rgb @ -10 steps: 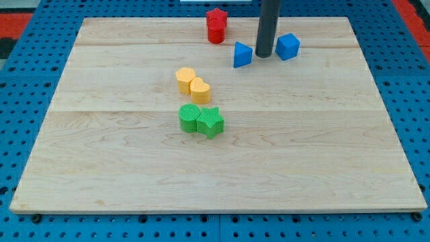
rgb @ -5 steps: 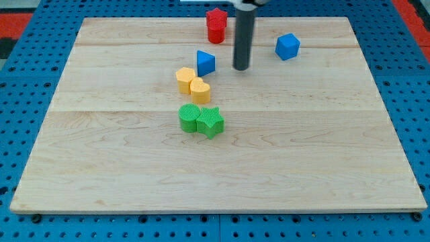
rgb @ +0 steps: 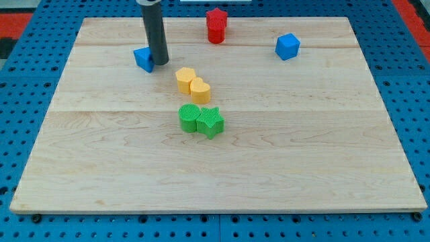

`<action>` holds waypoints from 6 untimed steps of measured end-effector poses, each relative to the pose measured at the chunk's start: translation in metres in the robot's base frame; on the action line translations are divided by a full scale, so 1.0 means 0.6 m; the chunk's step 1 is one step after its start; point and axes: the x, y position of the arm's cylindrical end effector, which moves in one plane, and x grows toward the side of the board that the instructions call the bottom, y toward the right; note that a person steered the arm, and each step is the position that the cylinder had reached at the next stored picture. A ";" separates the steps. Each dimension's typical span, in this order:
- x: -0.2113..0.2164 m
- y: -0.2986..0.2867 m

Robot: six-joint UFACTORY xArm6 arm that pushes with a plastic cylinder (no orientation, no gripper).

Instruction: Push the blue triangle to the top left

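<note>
The blue triangle (rgb: pixel 143 58) lies on the wooden board (rgb: pixel 215 161) in its upper left part, left of centre. My tip (rgb: pixel 160 62) stands right against the triangle's right side. The dark rod rises from it to the view's top edge and hides part of the triangle's right edge.
A blue cube (rgb: pixel 287 46) sits at the upper right. Two red blocks (rgb: pixel 216 26) stand one behind the other near the top edge. Two yellow blocks (rgb: pixel 191 84) touch each other near the middle, just right and below my tip. Two green blocks (rgb: pixel 201 121) sit below them.
My tip has swept left across the board's upper part, pushing the blue triangle left from beside the blue cube, past the yellow blocks. The other blocks have not moved.
</note>
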 end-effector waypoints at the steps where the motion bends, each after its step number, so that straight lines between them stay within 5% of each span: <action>1: 0.011 -0.042; 3: 0.040 -0.133; 6: -0.109 -0.127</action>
